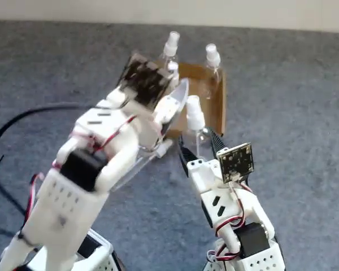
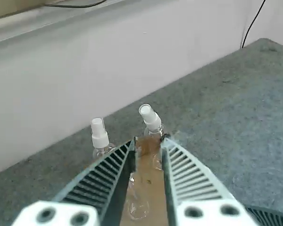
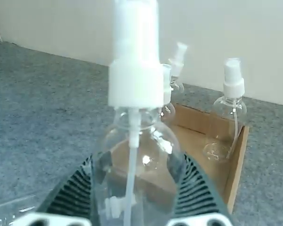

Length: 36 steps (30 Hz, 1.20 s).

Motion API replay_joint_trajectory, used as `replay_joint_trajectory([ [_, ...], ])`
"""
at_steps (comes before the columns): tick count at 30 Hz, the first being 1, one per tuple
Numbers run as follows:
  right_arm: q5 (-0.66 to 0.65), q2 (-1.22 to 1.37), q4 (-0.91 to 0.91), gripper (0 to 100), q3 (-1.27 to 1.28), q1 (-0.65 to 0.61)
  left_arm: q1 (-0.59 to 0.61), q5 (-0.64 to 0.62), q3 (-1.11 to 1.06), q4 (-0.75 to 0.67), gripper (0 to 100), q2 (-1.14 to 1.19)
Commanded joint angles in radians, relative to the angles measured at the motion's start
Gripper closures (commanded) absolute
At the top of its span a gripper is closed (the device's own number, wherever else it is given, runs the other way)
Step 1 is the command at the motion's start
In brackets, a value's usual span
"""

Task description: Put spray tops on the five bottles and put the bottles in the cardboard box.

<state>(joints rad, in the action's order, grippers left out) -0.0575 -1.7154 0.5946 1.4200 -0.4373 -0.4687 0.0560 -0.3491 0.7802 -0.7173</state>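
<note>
My right gripper [image 1: 199, 141] [image 3: 134, 197] is shut on a clear bottle [image 1: 199, 135] [image 3: 137, 155] that stands upright with a white spray top [image 1: 194, 112] [image 3: 134, 61], just in front of the cardboard box [image 1: 216, 107] [image 3: 236, 165]. In the box stand three bottles with spray tops [image 1: 170, 43] [image 1: 213, 55] [image 1: 172, 66]. My left gripper [image 1: 178, 93] [image 2: 147, 141] hangs over the box with a narrow gap between its fingers, through which cardboard [image 2: 148, 174] shows. Beyond its tips stand two capped bottles [image 2: 100, 134] [image 2: 151, 118].
The table is covered in grey carpet. A clear plastic piece [image 1: 138, 164] [image 3: 9, 209] lies under my left arm. A black cable [image 1: 11, 121] curves along the left side. A white wall rises behind the table.
</note>
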Motion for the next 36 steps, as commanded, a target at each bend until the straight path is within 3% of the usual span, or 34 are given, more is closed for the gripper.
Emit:
replay_joint_trajectory([
  [1,0.009,-0.007,0.001,99.5,-0.068,0.013,0.002,0.018,0.113,-0.003,92,0.093],
  [14,0.009,-0.007,0.001,99.5,-0.073,0.013,-0.168,0.074,0.062,0.153,92,0.091],
  [19,0.006,-0.005,0.002,99.5,-0.076,0.050,-0.048,0.077,0.090,0.175,92,0.030],
  [24,0.008,-0.002,0.001,99.5,-0.131,0.127,0.157,0.078,0.073,0.209,92,-0.211],
  [28,0.008,0.093,-0.002,99.5,-0.237,0.128,0.229,0.075,-0.085,0.322,84,-0.397],
  [31,0.048,0.278,-0.001,99.5,-0.397,0.127,0.228,0.075,-0.318,0.327,77,-0.489],
  [36,0.166,0.630,0.002,99.5,-0.680,0.061,0.185,0.060,-0.622,0.103,77,-0.599],
])
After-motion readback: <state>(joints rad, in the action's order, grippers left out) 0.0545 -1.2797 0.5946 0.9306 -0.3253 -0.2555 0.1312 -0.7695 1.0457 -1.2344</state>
